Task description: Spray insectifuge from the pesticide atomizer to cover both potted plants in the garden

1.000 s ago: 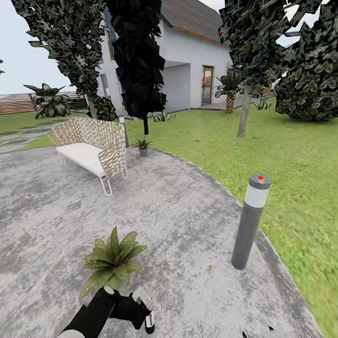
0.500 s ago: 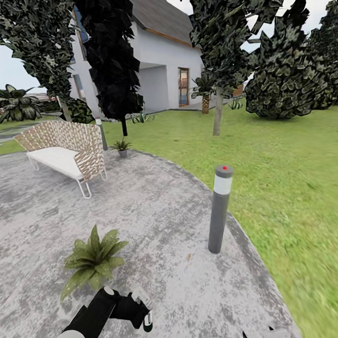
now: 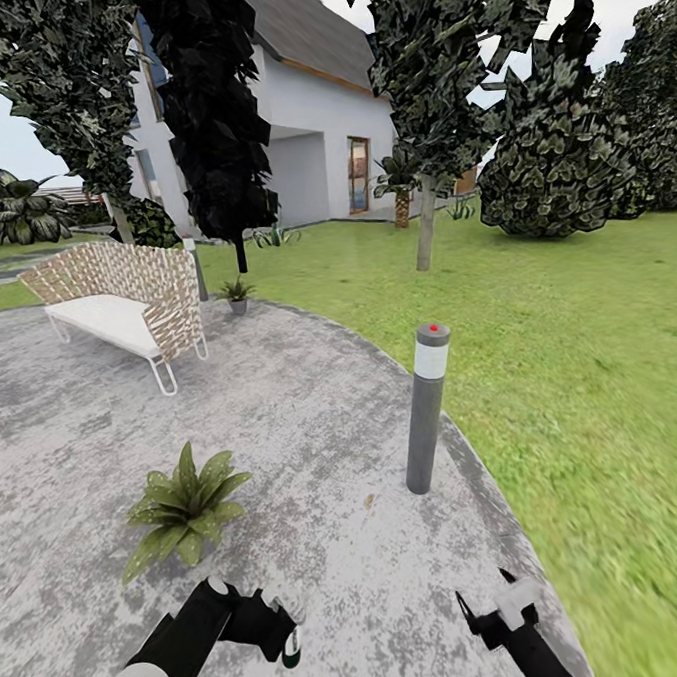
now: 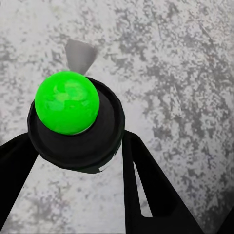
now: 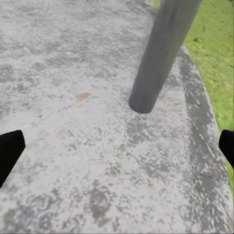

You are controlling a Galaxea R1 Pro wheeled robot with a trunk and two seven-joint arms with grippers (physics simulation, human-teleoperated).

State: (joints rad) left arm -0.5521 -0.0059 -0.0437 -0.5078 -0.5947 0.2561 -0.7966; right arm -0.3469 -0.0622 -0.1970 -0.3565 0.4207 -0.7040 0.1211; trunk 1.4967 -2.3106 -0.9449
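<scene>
- The pesticide atomizer (image 3: 290,650) is held by the left gripper (image 3: 268,633), low over the paved patio (image 3: 312,400). In the left wrist view its round green cap (image 4: 67,102) sits between the black jaws, which are clenched on the bottle.
- The right gripper (image 3: 500,609) is seen low on the right. In the right wrist view its jaws stand wide apart with nothing between them.
- The near potted plant (image 3: 183,503) stands on the patio just ahead of the left gripper. The far potted plant (image 3: 237,294) is well apart, at the patio edge beside the woven bench (image 3: 126,301).
- A miss could happen if the spray is started from here, because the nozzle may not be aimed at the leaves. Some leaves could be left dry.
- The bottle could slip if the hold is loosened.
- The grey bollard lamp (image 3: 424,410) stands near the right arm and could be bumped if that arm is swung out.
- Plenty of bare paving is left between plant, lamp and bench. The lawn (image 3: 581,364) begins past the curved edge on the right.
</scene>
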